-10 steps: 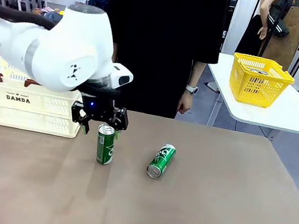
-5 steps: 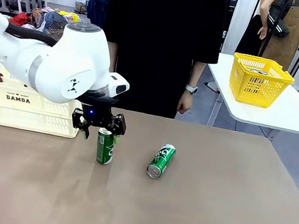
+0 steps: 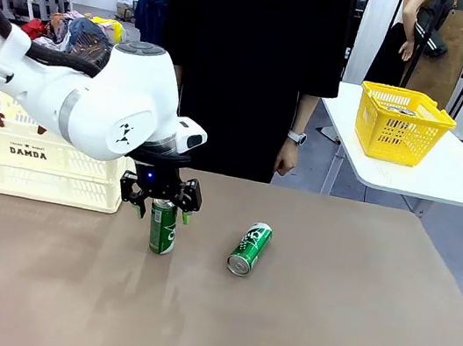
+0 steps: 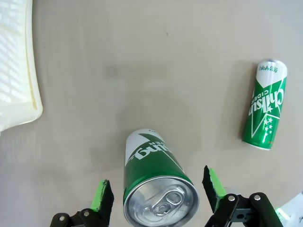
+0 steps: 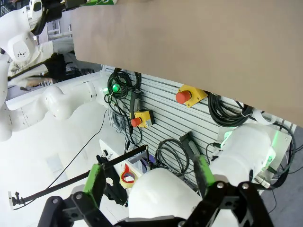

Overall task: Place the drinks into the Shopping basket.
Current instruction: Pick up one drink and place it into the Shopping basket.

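Front camera looks across the table [image 3: 321, 330] toward the person [image 3: 252, 52], the upright can [image 3: 162, 226] a fair way off. Left wrist camera stares down, close above that can. Both share the lying can [image 3: 249, 248] beside it. Right wrist camera sits well apart, facing the slatted panel [image 5: 156, 113].

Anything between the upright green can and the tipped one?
No. Bare tabletop separates upright can and tipped can, clear in left wrist view.

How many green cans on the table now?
2. One slim green metal can stands upright inside the open left claw; the other lies on its side farther right. The cream slotted basket may hide more.
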`<state>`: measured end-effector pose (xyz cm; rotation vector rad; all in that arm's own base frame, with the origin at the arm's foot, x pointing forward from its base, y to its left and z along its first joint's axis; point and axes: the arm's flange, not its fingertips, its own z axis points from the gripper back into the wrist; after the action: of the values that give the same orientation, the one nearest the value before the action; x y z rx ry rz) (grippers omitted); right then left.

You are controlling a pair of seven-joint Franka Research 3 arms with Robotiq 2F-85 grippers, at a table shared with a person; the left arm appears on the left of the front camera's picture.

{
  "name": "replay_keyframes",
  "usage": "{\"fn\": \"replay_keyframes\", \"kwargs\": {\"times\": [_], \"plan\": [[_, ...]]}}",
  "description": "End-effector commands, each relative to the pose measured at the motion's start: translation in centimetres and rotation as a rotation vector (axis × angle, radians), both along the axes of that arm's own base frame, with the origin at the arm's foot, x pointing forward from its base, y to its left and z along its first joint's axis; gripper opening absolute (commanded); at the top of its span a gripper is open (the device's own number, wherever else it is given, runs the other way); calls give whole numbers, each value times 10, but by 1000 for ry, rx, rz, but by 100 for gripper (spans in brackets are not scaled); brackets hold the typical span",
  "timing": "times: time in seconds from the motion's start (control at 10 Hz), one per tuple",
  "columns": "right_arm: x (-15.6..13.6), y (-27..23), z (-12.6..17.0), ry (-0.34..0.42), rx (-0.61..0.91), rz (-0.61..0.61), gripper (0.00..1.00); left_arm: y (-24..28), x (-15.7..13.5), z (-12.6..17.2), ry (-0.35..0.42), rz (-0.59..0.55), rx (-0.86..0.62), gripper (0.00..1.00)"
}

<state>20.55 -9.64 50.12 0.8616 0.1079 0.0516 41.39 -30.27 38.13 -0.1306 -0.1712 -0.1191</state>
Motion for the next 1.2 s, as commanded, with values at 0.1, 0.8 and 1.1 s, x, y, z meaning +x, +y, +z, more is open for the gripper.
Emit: {"fn": "replay_keyframes", "kwargs": {"times": [0.1,0.8,1.1], "plan": [[0,0,2,-10,10,8,100,-10,8,-4,-8,-14,57,32],[0,0,2,-10,10,8,100,-12,3,13,-8,-15,56,0],[0,0,2,-10,10,8,100,9,-24,140,-56,-37,-42,0]]}}
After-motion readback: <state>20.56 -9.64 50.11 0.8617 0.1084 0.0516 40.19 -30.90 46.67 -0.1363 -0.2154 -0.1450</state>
